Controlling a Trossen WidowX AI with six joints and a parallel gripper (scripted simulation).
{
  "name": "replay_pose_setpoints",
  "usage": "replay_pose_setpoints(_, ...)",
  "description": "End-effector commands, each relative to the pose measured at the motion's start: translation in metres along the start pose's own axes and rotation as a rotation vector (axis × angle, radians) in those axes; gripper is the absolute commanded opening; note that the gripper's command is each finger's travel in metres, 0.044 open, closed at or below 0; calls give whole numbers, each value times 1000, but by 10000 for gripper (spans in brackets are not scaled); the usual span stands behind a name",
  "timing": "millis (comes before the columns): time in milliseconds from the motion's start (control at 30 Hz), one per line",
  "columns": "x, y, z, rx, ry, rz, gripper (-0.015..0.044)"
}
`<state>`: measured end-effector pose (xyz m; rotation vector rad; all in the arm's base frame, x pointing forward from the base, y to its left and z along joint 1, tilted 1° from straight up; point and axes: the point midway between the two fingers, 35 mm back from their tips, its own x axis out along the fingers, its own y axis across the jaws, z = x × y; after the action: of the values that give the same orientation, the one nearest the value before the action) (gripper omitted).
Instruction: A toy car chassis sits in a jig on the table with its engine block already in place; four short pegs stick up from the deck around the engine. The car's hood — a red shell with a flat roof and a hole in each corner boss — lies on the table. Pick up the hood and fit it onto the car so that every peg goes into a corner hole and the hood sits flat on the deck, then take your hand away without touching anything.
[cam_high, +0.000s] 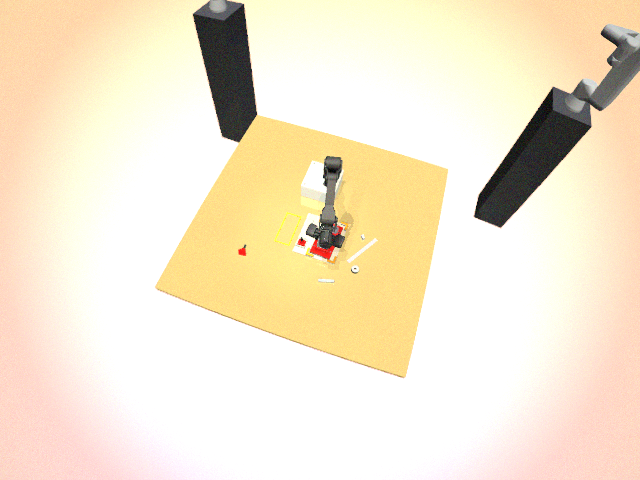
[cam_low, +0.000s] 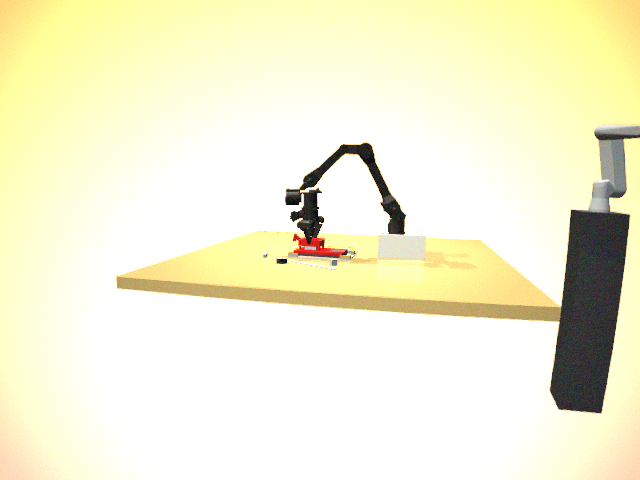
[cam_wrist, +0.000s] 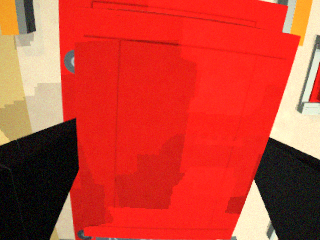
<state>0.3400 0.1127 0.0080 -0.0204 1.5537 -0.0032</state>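
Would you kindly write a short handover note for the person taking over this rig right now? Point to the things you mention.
Hand (cam_low: 309, 241): closed on the hood (cam_low: 317, 242) (cam_wrist: 150, 125), one finger at either side.
Where: the hood is over the chassis (cam_low: 336, 252) in its jig; the engine and pegs are out of sight beneath it.
Done: hood picked up and brought over the car.
Left: confirm all four pegs are in their holes and the hood sits flat, which I cannot tell from here; then release and withdraw without touching anything.
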Motion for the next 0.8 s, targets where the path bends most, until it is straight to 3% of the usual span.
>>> replay_pose_setpoints(0, 1, 0, 0, 0, 0, 6, 0)
replay_pose_setpoints(767, 9, 0, 0, 1, 0, 8, 0)
